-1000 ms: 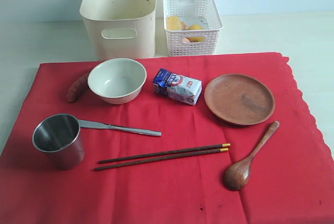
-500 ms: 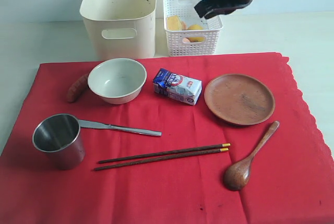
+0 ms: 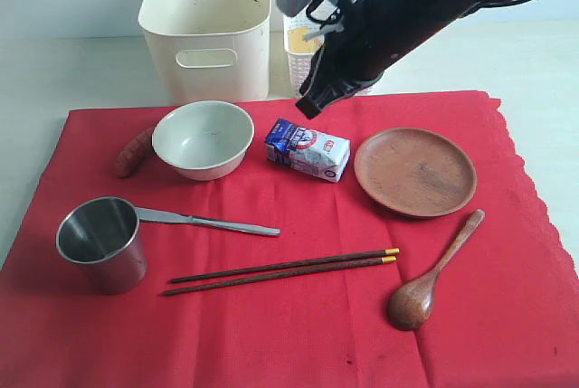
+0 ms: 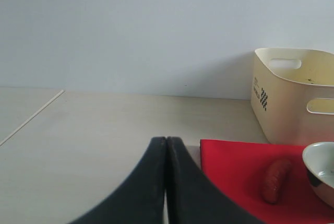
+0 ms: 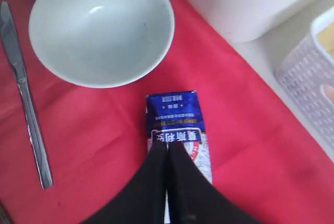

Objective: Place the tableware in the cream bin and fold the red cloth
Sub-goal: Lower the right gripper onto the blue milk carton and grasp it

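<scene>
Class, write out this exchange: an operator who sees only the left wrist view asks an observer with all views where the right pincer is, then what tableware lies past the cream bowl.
Observer: The right pincer is shut, its tips aimed down at the blue-and-white milk carton.
Operator: What lies beyond that carton?
Observer: A round brown wooden plate, flat on the red cloth.
Operator: Any cup?
Observer: A steel cup stands upright on the cloth, toward the lower left of the exterior view.
</scene>
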Robot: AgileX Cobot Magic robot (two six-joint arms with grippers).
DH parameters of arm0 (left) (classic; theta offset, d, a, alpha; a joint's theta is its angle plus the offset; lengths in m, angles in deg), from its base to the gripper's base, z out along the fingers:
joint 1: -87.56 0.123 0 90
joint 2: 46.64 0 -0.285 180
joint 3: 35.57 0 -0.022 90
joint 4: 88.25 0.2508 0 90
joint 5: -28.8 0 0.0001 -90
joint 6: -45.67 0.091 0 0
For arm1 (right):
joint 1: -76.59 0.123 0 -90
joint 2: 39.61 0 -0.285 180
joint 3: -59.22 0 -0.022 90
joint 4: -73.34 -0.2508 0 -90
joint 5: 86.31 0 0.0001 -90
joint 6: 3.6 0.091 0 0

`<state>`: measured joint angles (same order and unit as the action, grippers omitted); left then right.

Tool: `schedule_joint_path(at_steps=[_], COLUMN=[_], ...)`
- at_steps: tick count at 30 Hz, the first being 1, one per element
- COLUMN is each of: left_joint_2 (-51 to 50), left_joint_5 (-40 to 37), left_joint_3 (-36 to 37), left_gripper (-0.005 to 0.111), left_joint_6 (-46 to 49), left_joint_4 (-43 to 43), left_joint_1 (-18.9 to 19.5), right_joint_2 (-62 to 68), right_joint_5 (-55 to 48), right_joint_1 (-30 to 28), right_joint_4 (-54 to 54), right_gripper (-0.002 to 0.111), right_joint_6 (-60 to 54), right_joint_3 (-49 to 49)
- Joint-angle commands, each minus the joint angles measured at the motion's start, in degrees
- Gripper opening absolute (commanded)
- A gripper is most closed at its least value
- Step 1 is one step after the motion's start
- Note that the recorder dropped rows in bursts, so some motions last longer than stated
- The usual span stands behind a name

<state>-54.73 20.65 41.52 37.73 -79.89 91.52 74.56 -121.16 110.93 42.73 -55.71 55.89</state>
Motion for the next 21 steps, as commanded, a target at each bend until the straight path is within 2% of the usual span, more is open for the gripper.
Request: schedule_joint_path(at_steps=[1,6,8,9,11,16,21], left_joint_2=[0.3,0.3,0.3,0.3,0.3,0.3,0.3], left_joint_5=[0.1,0.1,0.1,0.1,0.1,0.1,0.1], left_joint_3=[0.1,0.1,0.1,0.1,0.1,0.1,0.1], left_gripper=[0.0,0.0,0.0,0.0,0.0,0.0,0.0], left_joint_6=[0.2,0.2,0.2,0.2,0.2,0.2,0.2], left_joint_4=[0.4,0.4,0.4,0.4,0.4,0.4,0.4], left_joint_1=[0.1,0.1,0.1,0.1,0.1,0.1,0.1], right_joint_2=[3.0,5.6,6.7,7.8,9.7,13.6,14.6], right_joint_5=[3.8,5.8,7.1,8.3,9.7,14.2,15.3], right_joint_1=[2.1,2.6,2.6,2.6,2.6,2.6,2.6], right_joint_4=[4.8,6.0,5.6,5.6,5.6,7.5,7.5], right_gripper=[0.011,0.042,0.056,0.069,0.077,0.076,0.063], right_joint_6=[0.8,2.7,3.5,3.8,3.7,3.6,2.1], right_joint_3=[-0.4,-0.4,-0.4,-0.4,-0.4,-0.4,-0.4])
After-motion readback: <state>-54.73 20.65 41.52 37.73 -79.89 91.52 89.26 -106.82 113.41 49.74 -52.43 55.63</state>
